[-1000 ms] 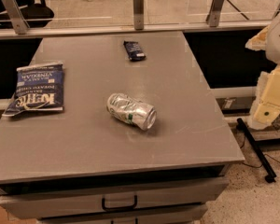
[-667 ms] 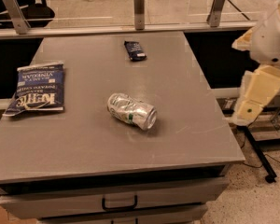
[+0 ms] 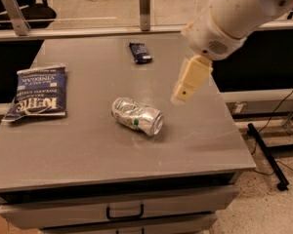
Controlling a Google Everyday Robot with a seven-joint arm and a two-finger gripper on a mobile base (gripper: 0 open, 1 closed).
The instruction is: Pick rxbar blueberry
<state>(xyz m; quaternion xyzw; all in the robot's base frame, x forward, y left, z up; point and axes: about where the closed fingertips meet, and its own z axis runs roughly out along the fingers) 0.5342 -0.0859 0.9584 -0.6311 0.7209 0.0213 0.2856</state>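
The rxbar blueberry (image 3: 140, 52) is a small dark navy bar lying flat near the far edge of the grey table (image 3: 88, 145). My gripper (image 3: 186, 86) hangs above the table's right half, on the white arm that comes in from the upper right. It is to the right of the bar and nearer to me, clearly apart from it, and holds nothing that I can see.
A crushed silver can (image 3: 137, 116) lies on its side mid-table, left of the gripper. A large blue-and-white chip bag (image 3: 36, 91) lies at the left edge. A drawer with a handle (image 3: 124, 212) is below the table front. Metal posts (image 3: 144, 1) stand behind.
The arm has swung in from the right, off the table's side, to over the table's right half. The bar, can and bag have not moved.
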